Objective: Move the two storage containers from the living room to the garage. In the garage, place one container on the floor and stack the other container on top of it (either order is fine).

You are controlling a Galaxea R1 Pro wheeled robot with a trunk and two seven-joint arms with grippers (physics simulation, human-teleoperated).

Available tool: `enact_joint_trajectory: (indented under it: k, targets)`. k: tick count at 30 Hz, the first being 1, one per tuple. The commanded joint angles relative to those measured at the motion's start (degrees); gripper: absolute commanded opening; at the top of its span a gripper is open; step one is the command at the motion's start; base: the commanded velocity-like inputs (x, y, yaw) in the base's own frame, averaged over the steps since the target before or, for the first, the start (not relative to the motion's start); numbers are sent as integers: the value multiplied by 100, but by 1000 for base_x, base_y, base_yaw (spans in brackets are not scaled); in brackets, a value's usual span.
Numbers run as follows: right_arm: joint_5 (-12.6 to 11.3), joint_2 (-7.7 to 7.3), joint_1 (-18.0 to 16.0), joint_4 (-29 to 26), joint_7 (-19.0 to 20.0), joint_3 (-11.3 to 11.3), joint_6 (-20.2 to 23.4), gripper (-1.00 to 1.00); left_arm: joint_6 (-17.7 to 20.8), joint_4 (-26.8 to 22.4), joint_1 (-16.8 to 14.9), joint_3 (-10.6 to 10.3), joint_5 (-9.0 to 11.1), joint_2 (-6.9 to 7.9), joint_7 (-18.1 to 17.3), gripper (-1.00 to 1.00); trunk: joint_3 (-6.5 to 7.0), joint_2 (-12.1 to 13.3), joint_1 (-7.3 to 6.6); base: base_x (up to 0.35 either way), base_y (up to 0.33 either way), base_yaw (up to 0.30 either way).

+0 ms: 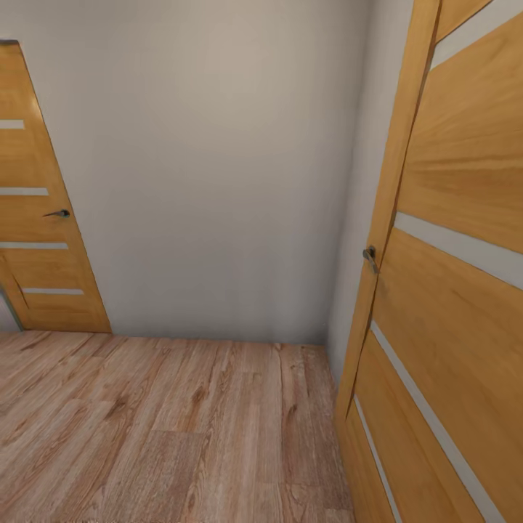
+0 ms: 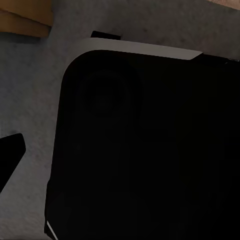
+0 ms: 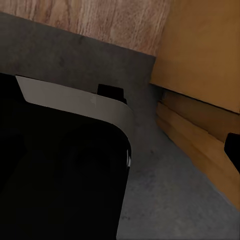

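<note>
The two storage containers are out of view. In the head view I face a plain white wall (image 1: 218, 167) in a corner with light wood planks (image 1: 167, 428) below. Both wrist views look down past my black base (image 2: 145, 150) (image 3: 60, 170) onto dark grey concrete floor (image 2: 30, 95) (image 3: 175, 195). A dark fingertip (image 2: 10, 155) of the left gripper shows at that frame's edge, and a dark fingertip (image 3: 233, 150) of the right gripper at its frame's edge. Nothing shows between them. I cannot tell how the jaws stand.
An orange-wood door with pale stripes (image 1: 450, 290) stands open close on my right, its handle (image 1: 370, 256) near the wall corner. Another such door (image 1: 40, 240) is shut at the far left. In the right wrist view the door (image 3: 200, 65) meets the concrete beside wood planks (image 3: 100, 20).
</note>
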Motion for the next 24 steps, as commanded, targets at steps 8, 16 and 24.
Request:
enact_joint_trajectory:
  k: [8, 16, 24]
  targets:
    - [1, 2, -7, 18, -36, 35, -25, 100, -11, -4, 1, 5, 38, -1, -2, 100, -5, -3, 0, 0, 0, 46]
    - [14, 2, -8, 18, -48, 35, -32, 100, -11, -4, 1, 8, 38, -1, -3, 100, -5, -3, 0, 0, 0, 204]
    - [14, 1, -5, 18, -46, 35, -32, 100, -11, -4, 1, 7, 38, -2, -3, 100, -5, -3, 0, 0, 0, 136]
